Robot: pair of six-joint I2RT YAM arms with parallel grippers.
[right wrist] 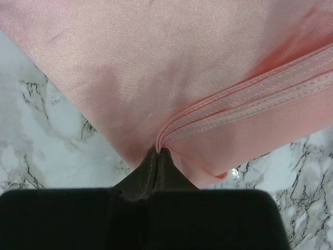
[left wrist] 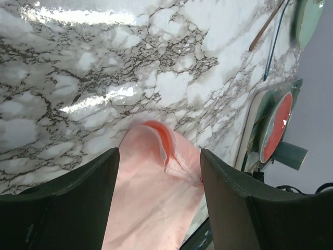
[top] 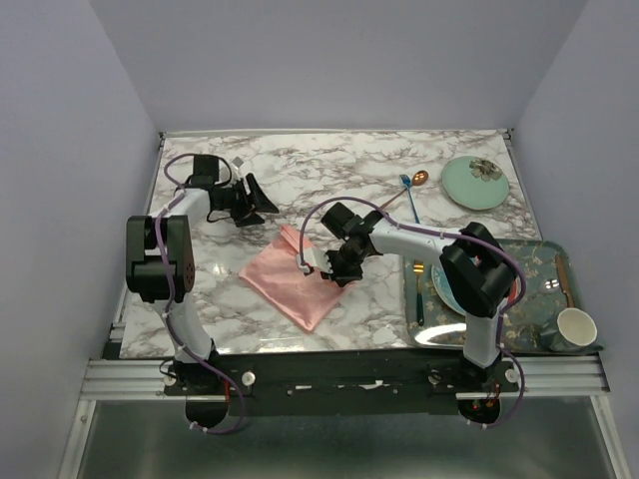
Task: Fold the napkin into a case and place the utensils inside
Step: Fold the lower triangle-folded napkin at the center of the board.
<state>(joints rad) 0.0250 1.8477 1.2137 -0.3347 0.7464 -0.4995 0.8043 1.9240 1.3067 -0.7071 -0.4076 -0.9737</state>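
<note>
The left gripper point(top: 258, 203) is hanging above the white-and-grey marbled tabletop point(top: 200, 299) left of centre. Its two black fingers are spread wide with nothing between them. It is released, and just clear of the cloth. In its wrist view the fingers are framing one rounded end of the shiny salmon-pink satin napkin point(top: 285, 284), where a layered hem is curling up. The cloth's near part is running out of the bottom of that picture.

The napkin is lying folded into a slanted rectangle at the middle of the table, between the two arms. The right gripper point(right wrist: 158, 152) is pinching its right edge. The dark fingertips are pressed together on the stacked, stitched hems, and the gripper body is blocking the cloth below the pinch. How many layers are caught cannot be counted.

Further right and farther back, the slim copper-gold spoon point(top: 419, 178) and the small dark blue fork point(top: 409, 197) are lying crossed on the marble, well apart from the napkin. The right arm is covering the spoon's handle end. Beside them a round mint-green dish point(top: 474, 182) is resting.

At the right edge a dark green blossom-patterned tray point(top: 534, 261) is holding a teal plate point(top: 439, 284), mostly hidden under the arm. A white cup point(top: 576, 327) is sitting at the tray's near corner.
</note>
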